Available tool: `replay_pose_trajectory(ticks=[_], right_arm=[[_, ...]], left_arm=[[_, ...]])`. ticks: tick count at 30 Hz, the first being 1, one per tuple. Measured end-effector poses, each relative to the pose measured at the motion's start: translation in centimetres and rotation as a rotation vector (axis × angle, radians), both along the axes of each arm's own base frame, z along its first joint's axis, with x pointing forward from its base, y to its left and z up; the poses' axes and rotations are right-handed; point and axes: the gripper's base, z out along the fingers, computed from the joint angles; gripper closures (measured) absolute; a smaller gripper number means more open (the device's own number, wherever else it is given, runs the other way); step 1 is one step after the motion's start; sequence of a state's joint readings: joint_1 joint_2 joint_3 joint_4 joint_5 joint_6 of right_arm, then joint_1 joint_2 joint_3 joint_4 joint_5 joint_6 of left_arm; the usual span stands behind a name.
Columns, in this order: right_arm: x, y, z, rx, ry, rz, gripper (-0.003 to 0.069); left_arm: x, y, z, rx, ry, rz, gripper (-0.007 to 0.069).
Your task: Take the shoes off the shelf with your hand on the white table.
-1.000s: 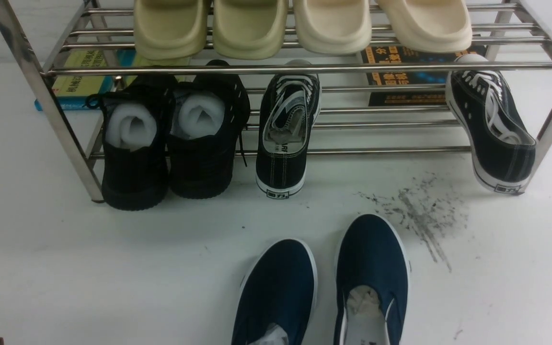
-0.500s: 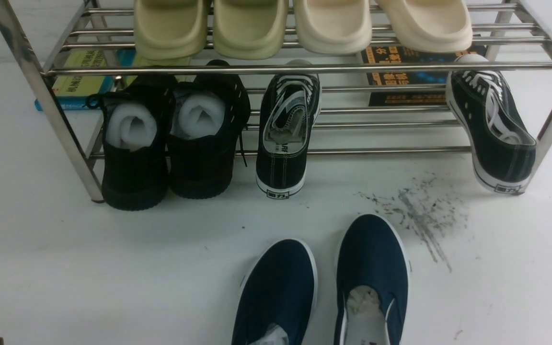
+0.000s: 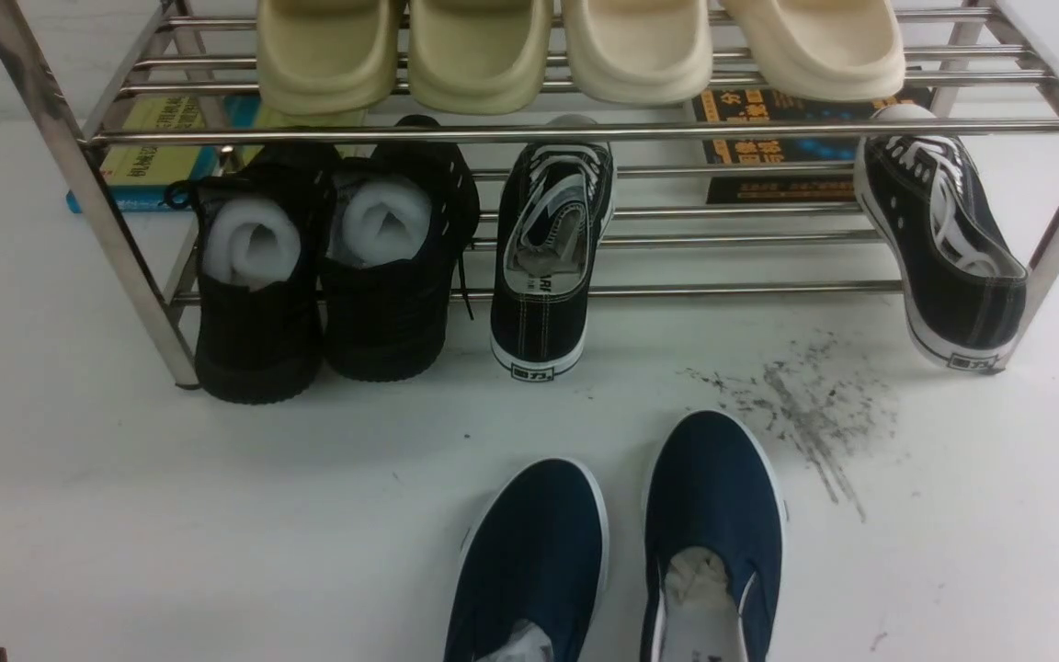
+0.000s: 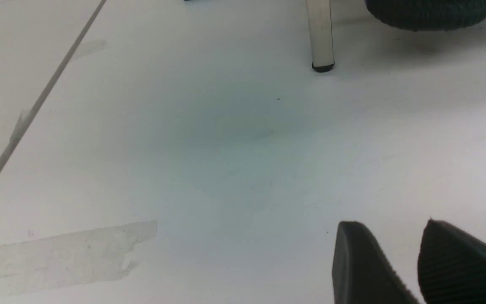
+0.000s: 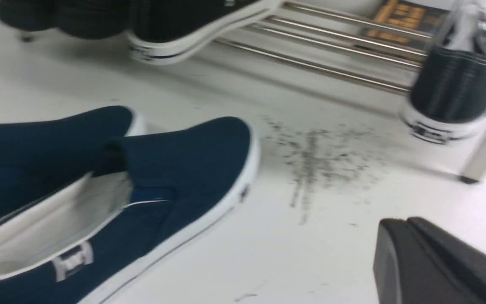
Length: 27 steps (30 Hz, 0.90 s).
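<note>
- I am starting at the right gripper (image 5: 399, 253), which is showing only in its own wrist camera as two black fingers lying against each other with no gap; it is pressed together and carrying nothing, hovering low over the white table (image 3: 125, 515).
- I am seeing the left gripper (image 4: 416, 261) in its wrist camera too: two ribbed black fingertips with a narrow strip of table showing between them, slightly parted and empty, near a shelf leg (image 4: 319, 38).
- Only the tips of the left gripper are appearing in the front camera.
- Moving outward, the shoes (image 3: 621, 542) are lying side by side on the table in front of the shelf (image 3: 585, 129), not on it; their toes are pointing toward the shelf and their heels toward me, so each long axis is running front to back.
- Crumpled paper is filling their openings.
- The right wrist camera is showing the nearer slip-on close by and apparently toward the robot's middle, so I am judging the right arm the nearer one.
- A patch of dark scuff marks (image 3: 805, 414) is lying between the right-hand slip-on and the shelf.
- Farther out, black shoes with foam stuffing (image 3: 327, 267) and dark lace-up sneakers (image 3: 552, 248) are resting on the lower tier, pale slides (image 3: 575, 46) on the upper.
- Judging by this, the move off the shelf is looking finished.
</note>
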State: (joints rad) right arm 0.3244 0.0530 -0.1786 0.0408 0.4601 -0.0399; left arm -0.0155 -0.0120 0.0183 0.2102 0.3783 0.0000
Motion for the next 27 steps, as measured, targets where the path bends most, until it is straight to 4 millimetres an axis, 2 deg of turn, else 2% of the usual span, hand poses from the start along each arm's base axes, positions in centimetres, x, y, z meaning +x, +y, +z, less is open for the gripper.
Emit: replay_pose_trajectory(ticks=[1, 6, 12, 27], right_arm=[[0.0, -0.4, -0.5, 0.01, 0.003, -0.082, 0.0641], [0.1, -1.1, -2.9, 0.011, 0.046, -0.228, 0.0634], [0.3, -1.3, -5.5, 0.004, 0.125, -0.282, 0.063], [0.6, -1.3, -5.4, 0.016, 0.073, -0.287, 0.0609]], left_arm=[[0.0, 0.0, 0.0, 0.0, 0.0, 0.0, 0.0382], [0.0, 0.0, 0.0, 0.002, 0.0, 0.0, 0.0382], [0.0, 0.0, 0.0, 0.011, 0.0, 0.001, 0.0382], [0.0, 0.1, 0.0, 0.024, 0.0, 0.002, 0.0383]])
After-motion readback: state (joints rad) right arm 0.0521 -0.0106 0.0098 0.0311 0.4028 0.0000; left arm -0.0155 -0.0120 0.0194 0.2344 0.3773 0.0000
